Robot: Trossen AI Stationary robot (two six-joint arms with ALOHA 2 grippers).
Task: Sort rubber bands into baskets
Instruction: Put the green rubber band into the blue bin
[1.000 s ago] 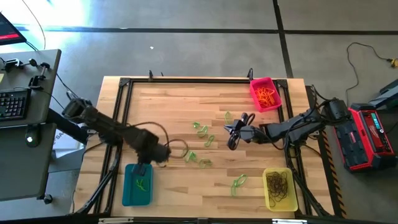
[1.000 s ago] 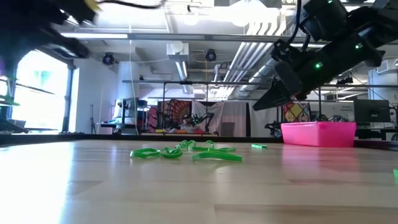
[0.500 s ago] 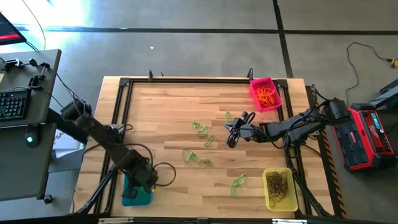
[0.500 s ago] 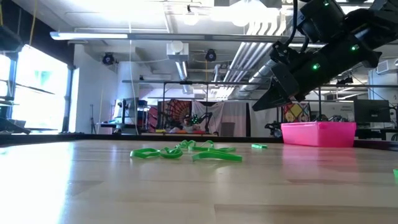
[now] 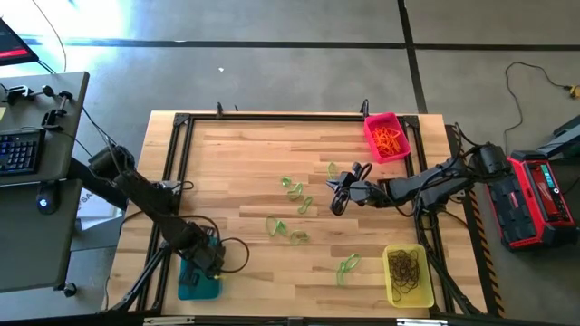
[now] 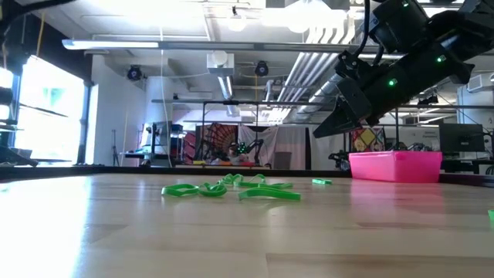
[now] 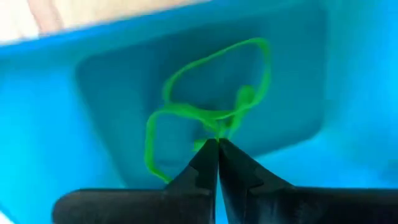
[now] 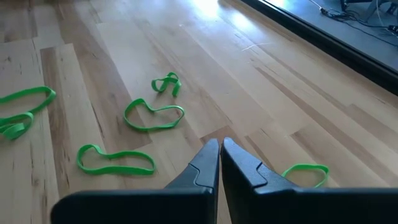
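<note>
- The left gripper [image 5: 210, 263] has swung from mid-table down over the teal plastic basket [image 5: 192, 286] at lower left, fingers [image 7: 200, 168] clenched on a bright green rubber band [image 7: 211, 106]: release comes next.
- The right gripper [image 5: 337, 192] waits centre-right, fingers closed and empty.
- Green bands [image 5: 292, 234] remain on the wooden table [image 5: 245, 163].

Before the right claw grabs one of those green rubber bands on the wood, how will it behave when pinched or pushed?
The green rubber bands lie in bent, twisted loops, so they are probably floppy and will sag from the claw. They look thin and flat on the table, so likely light, sliding or bunching if pushed rather than rolling.
</note>
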